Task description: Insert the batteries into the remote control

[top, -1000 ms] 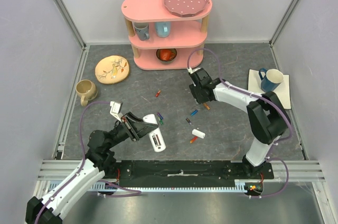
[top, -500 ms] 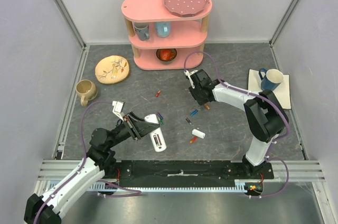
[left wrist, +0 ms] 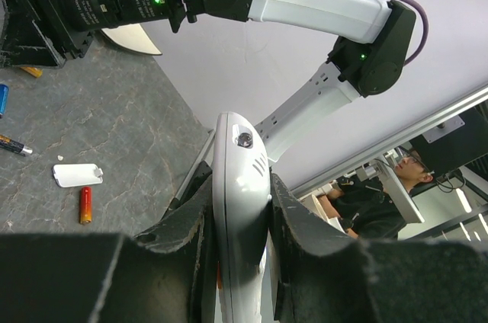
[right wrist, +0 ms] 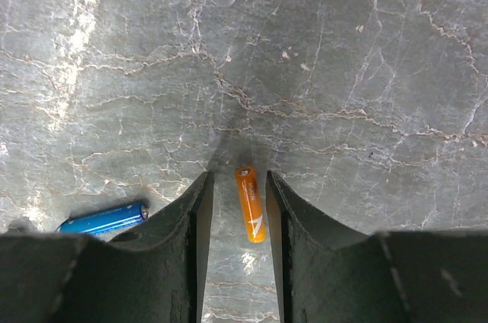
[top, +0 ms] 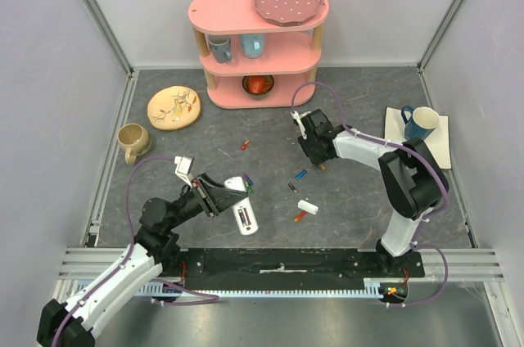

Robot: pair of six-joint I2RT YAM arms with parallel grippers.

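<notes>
- around the remote (left wrist: 240, 148), the left pincer (left wrist: 240, 190) is closed tight, gripping its front and back faces.
- well to the right of the remote and farther back, the right pincer (right wrist: 237, 180) is parted a little and holds nothing, its tips either side of an orange battery (right wrist: 250, 205) lying on the worktop (right wrist: 343, 71).
- a blue battery (right wrist: 103, 218) lies beside the orange one, on the side nearer the remote.

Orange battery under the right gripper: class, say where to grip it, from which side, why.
Probably across its middle, from above: the orange battery lies flat on the table, lengthwise between the right gripper's open fingers, which would close on its round sides.
</notes>
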